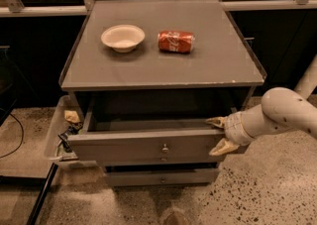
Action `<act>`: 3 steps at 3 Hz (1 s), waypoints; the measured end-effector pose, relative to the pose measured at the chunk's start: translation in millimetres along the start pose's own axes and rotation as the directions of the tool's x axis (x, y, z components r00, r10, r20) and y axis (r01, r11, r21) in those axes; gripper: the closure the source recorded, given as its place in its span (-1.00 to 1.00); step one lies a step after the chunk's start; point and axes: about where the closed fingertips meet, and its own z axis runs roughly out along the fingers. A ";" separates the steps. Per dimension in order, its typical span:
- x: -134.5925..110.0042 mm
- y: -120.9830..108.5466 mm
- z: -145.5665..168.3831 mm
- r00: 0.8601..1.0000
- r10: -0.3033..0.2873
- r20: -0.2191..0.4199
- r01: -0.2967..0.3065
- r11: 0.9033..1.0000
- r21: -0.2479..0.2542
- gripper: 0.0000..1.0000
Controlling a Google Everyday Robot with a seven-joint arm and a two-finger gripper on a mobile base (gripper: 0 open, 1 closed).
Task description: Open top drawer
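The top drawer (143, 145) of the grey cabinet is pulled out, and its dark inside shows behind the flat front panel. Its small round metal knob (165, 147) sits at the panel's centre. My gripper (218, 134) is at the right end of the drawer front, on a white arm that comes in from the right. Its two pale fingers (216, 120) are spread apart, one by the panel's top edge and one lower against the panel's right end. It holds nothing.
A white bowl (123, 37) and a red soda can (176, 41) lying on its side rest on the cabinet top (163, 68). A lower drawer (161, 176) is shut beneath. A tray with clutter (62, 132) stands at the cabinet's left. The floor is speckled.
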 end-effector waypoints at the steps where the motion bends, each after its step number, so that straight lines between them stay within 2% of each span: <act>1: -2.2 -1.7 -3.7 1.000 0.000 0.000 0.000 1.000 0.000 0.29; 2: -3.3 -2.1 -4.7 1.000 0.000 0.000 0.000 1.000 0.000 0.75; 3: -3.4 -2.1 -4.7 1.000 0.000 0.000 0.000 1.000 0.000 0.73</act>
